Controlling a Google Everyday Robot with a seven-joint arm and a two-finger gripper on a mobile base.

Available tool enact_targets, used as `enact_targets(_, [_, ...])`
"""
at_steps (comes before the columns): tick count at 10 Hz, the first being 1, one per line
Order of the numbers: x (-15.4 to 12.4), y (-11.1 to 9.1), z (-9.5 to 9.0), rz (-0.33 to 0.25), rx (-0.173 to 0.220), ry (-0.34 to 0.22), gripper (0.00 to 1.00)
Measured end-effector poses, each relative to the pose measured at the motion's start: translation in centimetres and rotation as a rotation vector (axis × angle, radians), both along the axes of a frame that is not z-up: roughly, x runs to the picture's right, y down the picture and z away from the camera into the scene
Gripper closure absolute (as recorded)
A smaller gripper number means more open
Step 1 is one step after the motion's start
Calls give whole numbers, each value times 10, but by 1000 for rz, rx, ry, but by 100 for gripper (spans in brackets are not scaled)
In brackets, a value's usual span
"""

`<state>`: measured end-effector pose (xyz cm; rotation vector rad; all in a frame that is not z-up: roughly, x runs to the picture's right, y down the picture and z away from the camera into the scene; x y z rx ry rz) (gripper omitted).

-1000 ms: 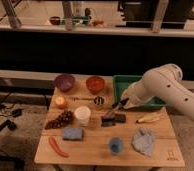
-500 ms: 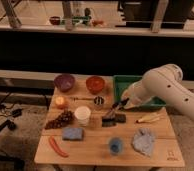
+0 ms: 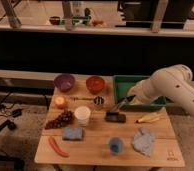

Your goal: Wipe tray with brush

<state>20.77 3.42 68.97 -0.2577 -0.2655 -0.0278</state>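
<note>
Wooden table (image 3: 155, 131) (dim room); closed pincer (image 3: 128, 100) over green tray (image 3: 121, 81).

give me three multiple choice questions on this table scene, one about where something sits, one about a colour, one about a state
1. Where is the gripper?
A. by the front left corner of the tray
B. over the purple bowl
C. beside the blue cup

2. What colour is the tray?
A. red
B. green
C. white

3. What is the gripper's state?
A. wide open and empty
B. shut on the brush
C. shut on the white cup

Answers:
1. A, the arm ends at the tray's near left corner.
2. B, the large rimmed bin is green.
3. B, the brush's dark handle runs from the gripper down toward the table.
</note>
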Motion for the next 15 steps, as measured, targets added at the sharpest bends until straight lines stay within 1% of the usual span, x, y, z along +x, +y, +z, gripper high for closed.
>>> enact_targets(1, [19, -3, 3, 35, 6, 16, 100])
enact_targets(3, [69, -12, 11, 117, 21, 59, 100])
enact_targets(4, [94, -20, 20, 160, 29, 86, 100])
enact_targets(5, [109, -26, 26, 187, 33, 103, 100])
enact_targets(6, [118, -30, 29, 204, 37, 114, 100])
enact_targets(12, [117, -31, 31, 209, 40, 116, 100])
enact_targets(15, [117, -42, 45, 237, 52, 117, 100])
